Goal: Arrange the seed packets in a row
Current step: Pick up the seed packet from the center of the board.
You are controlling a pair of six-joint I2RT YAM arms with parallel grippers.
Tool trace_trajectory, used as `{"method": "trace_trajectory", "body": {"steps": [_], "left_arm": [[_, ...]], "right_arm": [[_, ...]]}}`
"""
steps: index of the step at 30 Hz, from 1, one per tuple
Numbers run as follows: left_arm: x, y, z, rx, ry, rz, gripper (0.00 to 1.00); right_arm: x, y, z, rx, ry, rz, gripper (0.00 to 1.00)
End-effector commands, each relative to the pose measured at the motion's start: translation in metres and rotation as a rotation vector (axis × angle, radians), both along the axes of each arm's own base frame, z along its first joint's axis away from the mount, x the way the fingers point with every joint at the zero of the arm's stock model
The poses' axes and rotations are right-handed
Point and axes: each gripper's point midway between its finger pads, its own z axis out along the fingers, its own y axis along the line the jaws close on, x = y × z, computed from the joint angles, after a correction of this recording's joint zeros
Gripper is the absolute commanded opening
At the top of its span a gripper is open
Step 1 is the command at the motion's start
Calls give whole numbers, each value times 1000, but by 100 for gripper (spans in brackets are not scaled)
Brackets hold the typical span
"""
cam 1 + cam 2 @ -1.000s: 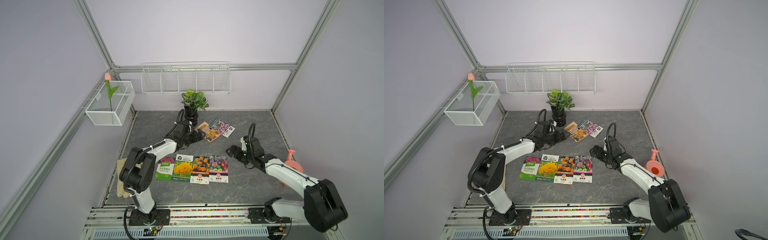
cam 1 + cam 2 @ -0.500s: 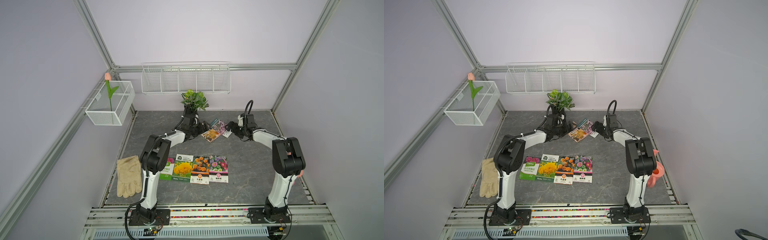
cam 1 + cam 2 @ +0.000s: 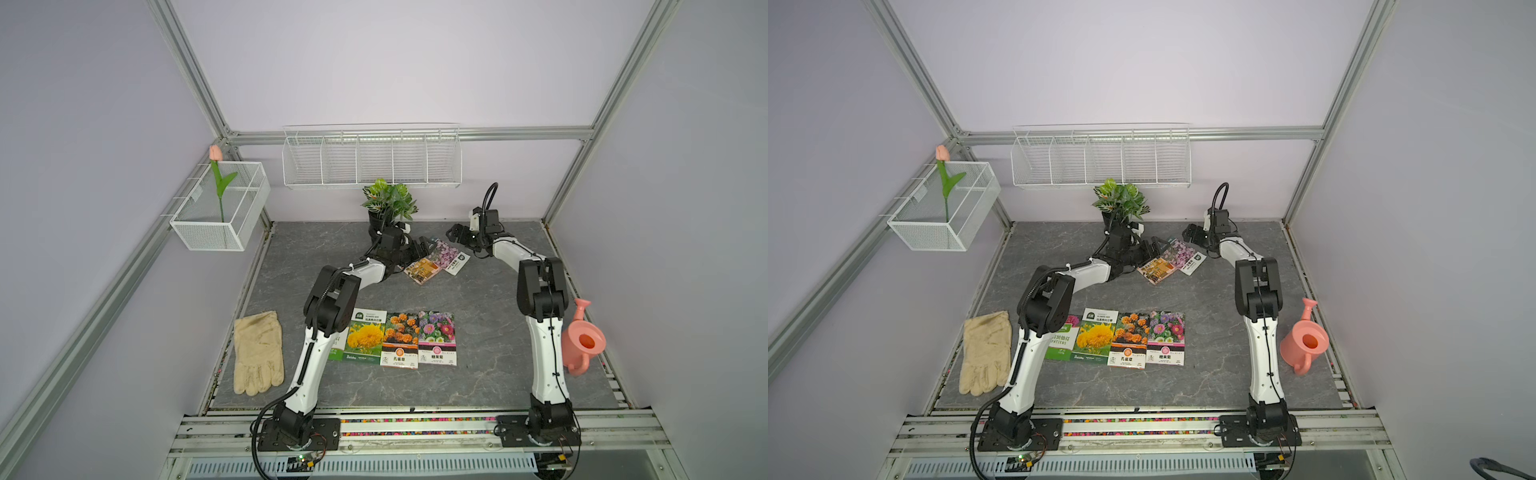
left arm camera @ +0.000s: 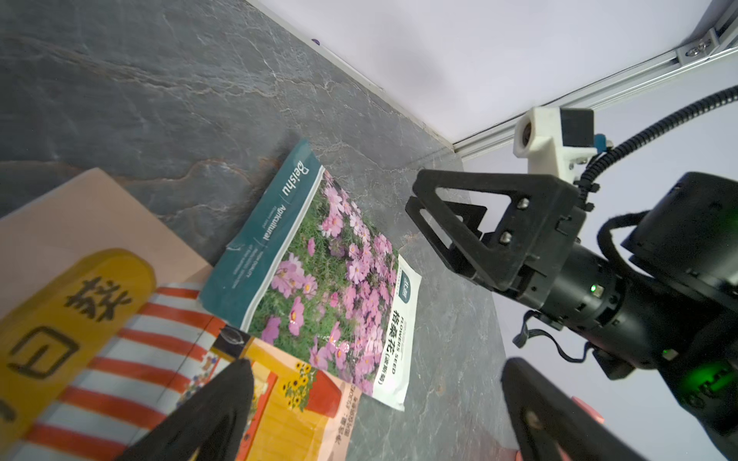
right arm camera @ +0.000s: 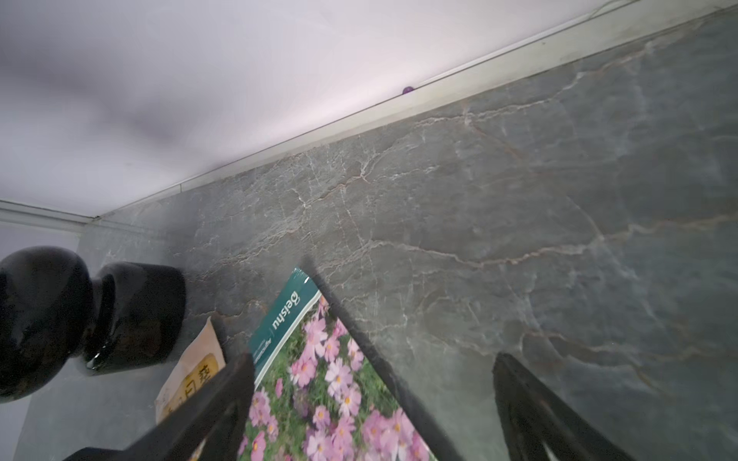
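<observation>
Wrist views show the left gripper [image 4: 377, 369] wide apart, empty, at the shopfront packet [image 4: 139, 351], and the right gripper [image 5: 371, 359] spread, empty, near the lilac packet [image 5: 319, 383].

**Materials and finishes**

Worktop [image 3: 478, 386]: matt, stone-veined slab. Seed packets [image 3: 401, 338]: glossy printed film. Glove [image 3: 257, 353]: coarse cream cloth. Wall baskets [image 3: 372, 162]: white wire mesh. Watering can [image 3: 582, 345]: smooth pink plastic. Fingers [image 4: 539, 227]: matt black plastic. Frame rails [image 3: 519, 134]: dull metal.

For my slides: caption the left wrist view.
Open right gripper beside the pink cosmos seed packet and the shopfront seed packet on the grey veined tabletop.
</observation>
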Motion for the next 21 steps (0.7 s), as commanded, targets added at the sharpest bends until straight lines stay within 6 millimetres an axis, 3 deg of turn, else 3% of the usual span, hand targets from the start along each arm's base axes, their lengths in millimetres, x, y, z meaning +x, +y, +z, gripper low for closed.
{"method": "trace_trajectory", "body": {"steps": [1, 8, 16, 21], "left_arm": [[1, -3, -15, -7, 50, 0, 100], [-13, -11, -29, -7, 111, -32, 100], [-34, -26, -31, -20, 144, -79, 99], [-47, -29, -25, -25, 140, -98, 89]], "right_arm": [[-15, 6, -21, 2, 93, 61, 94], [-56, 28, -48, 132, 223, 123, 91], [-114, 45, -50, 290, 268, 144, 84], [-139, 46, -45, 334, 263, 139, 81]]}}
